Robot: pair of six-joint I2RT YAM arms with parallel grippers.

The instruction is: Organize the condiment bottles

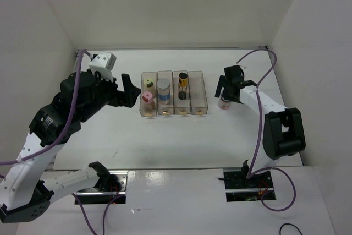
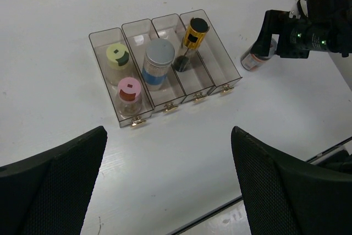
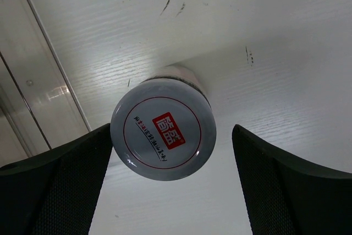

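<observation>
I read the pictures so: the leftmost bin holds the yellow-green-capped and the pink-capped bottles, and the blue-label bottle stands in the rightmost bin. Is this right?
Not quite. The blue-label bottle stands in the second bin from the left, not the rightmost bin, as the left wrist view shows. The leftmost bin does hold the yellow-green-capped bottle and the pink-capped bottle.
</observation>
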